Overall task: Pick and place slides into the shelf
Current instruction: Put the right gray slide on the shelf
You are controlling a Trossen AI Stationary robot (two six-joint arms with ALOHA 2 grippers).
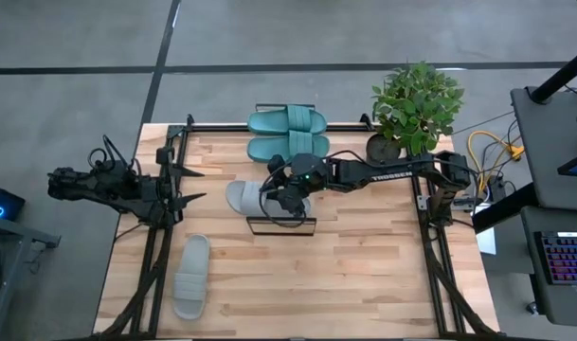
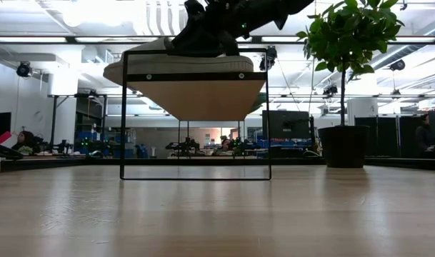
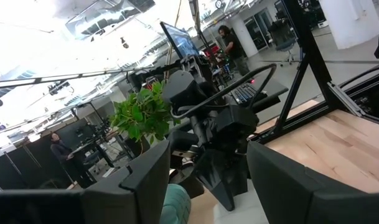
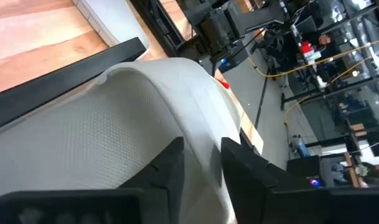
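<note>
- The shelf [image 1: 281, 142], a long narrow rack with a light wood plank top and a thin black wire frame, runs from the table's far edge toward its middle; every place below is given from it.
- The pair of teal-green ribbed-strap slides [image 1: 286, 134] lies side by side on the shelf's far end.
- One light grey slide [image 1: 254, 198] rests on the shelf's near end, its toe overhanging the frame's left side; in the low view it [image 2: 181, 66] sits on top of the black frame.
- The right gripper [image 1: 290, 195] is on that grey slide, its two dark fingers [image 4: 168, 167] closed to a narrow gap and pinching the slide's edge [image 4: 177, 124].
- The second light grey slide [image 1: 190, 276] lies on the wooden tabletop [image 1: 364, 265], well left of and nearer than the shelf's near end.
- The left gripper [image 1: 191, 186] hovers well left of the shelf, fingers spread wide, holding nothing.
- A potted green plant [image 1: 413, 109] stands right of the shelf's far end.
</note>
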